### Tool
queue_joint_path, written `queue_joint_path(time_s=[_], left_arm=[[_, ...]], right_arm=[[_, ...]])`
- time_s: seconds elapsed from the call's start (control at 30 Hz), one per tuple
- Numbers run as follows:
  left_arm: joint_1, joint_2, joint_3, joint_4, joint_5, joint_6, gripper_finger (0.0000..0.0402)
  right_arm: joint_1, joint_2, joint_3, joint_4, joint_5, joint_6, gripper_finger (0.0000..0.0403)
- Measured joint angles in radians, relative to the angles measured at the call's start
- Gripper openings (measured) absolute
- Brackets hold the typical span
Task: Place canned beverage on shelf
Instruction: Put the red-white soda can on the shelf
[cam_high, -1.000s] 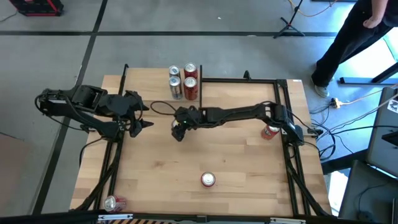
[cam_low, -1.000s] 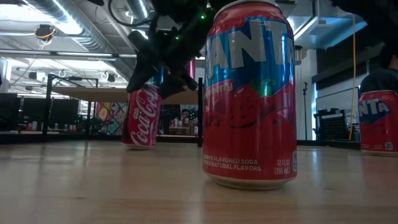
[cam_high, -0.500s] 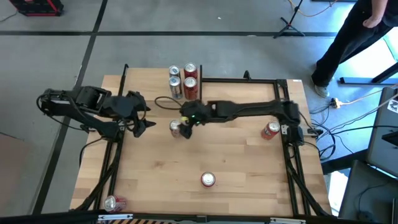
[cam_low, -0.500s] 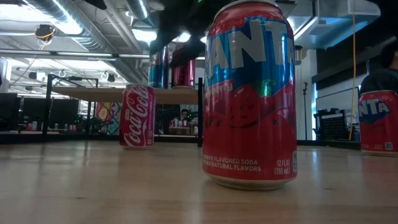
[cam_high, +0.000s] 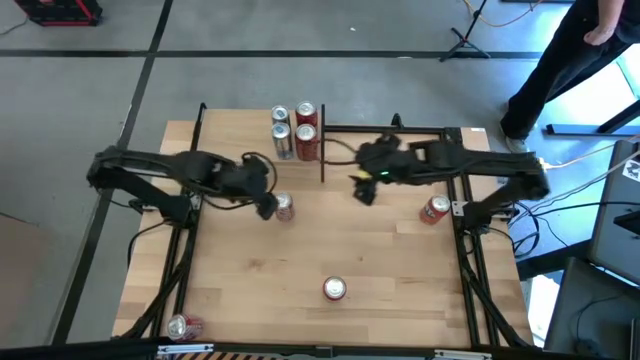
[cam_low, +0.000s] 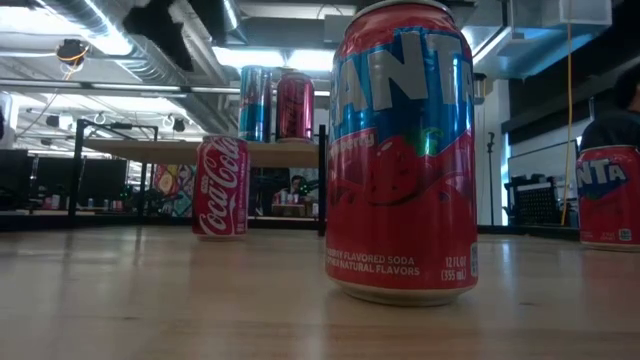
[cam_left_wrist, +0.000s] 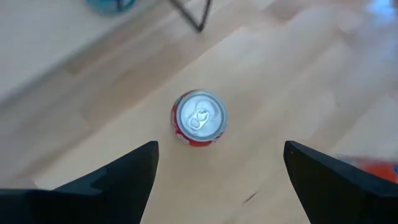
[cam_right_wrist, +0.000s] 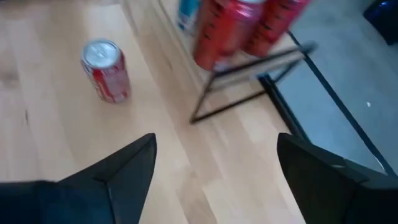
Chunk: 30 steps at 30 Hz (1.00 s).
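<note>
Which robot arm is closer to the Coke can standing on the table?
Left. The left pincer hovers right beside the Coke can, looking down on it. The right pincer is farther off, over by the shelf.

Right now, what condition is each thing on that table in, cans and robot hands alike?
Coca-Cola can: upright on the table, not held.
Left hand: open, above and beside that can.
Right hand: open, empty, over the table right of the shelf.
Shelf: carrying four upright cans.
Near Fanta can: upright on the table.
Right Fanta can: upright on the table.
Corner can: upright on the table.
</note>
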Motion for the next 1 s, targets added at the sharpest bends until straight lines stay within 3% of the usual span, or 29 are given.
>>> queue_joint_path(time_s=[0.2, 0.43, 1.0], left_arm=[[0.040, 0.122, 0.000, 0.006, 0.053, -0.205, 0.0334], [0.059, 0.237, 0.000, 0.085, 0.062, -0.246, 0.0334], [0.123, 0.371, -0.001, 0.071, 0.054, -0.291, 0.0334]], right_arm=[[-0.001, -0.196, -0.186, -0.003, 0.000, 0.028, 0.0321], [-0.001, -0.359, -0.338, -0.004, -0.001, 0.048, 0.0321], [-0.001, -0.512, -0.472, -0.042, -0.046, 0.023, 0.0321]])
